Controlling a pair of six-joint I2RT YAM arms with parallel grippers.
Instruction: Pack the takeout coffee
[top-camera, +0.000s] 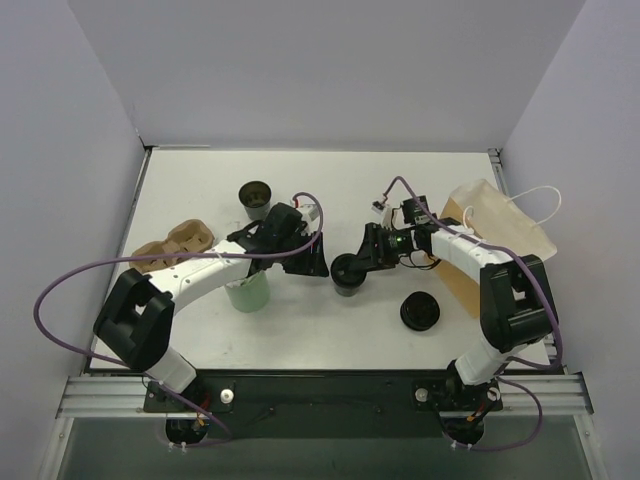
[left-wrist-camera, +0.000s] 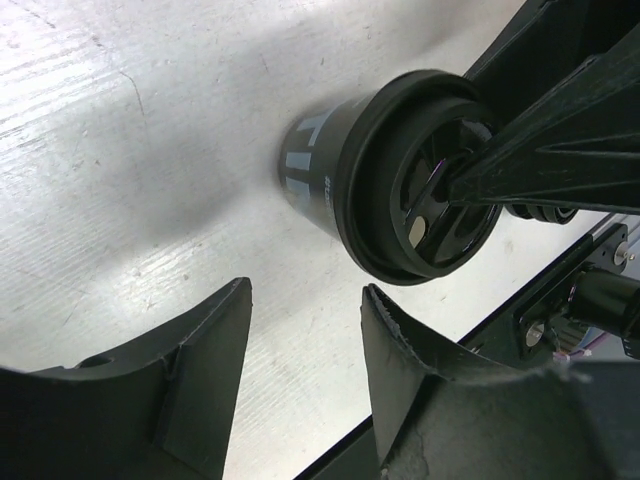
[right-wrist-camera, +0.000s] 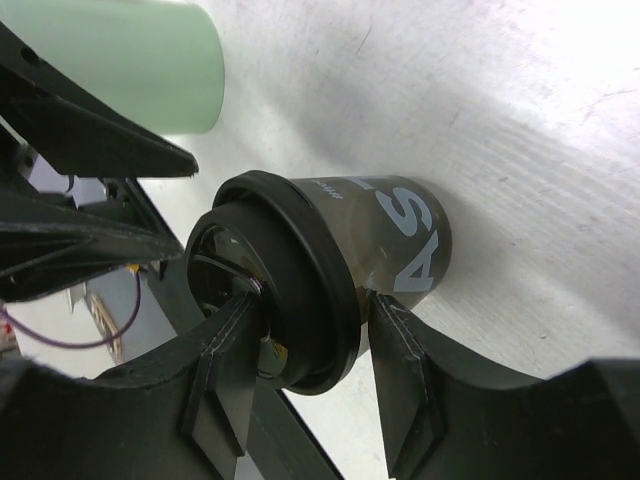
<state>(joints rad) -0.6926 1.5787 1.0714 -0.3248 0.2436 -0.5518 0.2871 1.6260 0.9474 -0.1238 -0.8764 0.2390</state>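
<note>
Right wrist view shows the right gripper (right-wrist-camera: 315, 310) pinching the lidded rim of the takeout coffee (right-wrist-camera: 400, 240), with one finger on the lid and the other against the wall. Top external places the cup upright near the middle of the table (top-camera: 330, 180). Just beside it, the left gripper (left-wrist-camera: 305, 300) stands apart from it, jaws spread and holding nothing. A green cup (top-camera: 247, 292) stands toward the left edge.

white table (top-camera: 330, 170): takeout coffee (top-camera: 347, 272), green cup (top-camera: 248, 294), open black cup (top-camera: 255, 197), loose lid (top-camera: 419, 312), pulp carrier (top-camera: 180, 243), bag (top-camera: 490, 235).
</note>
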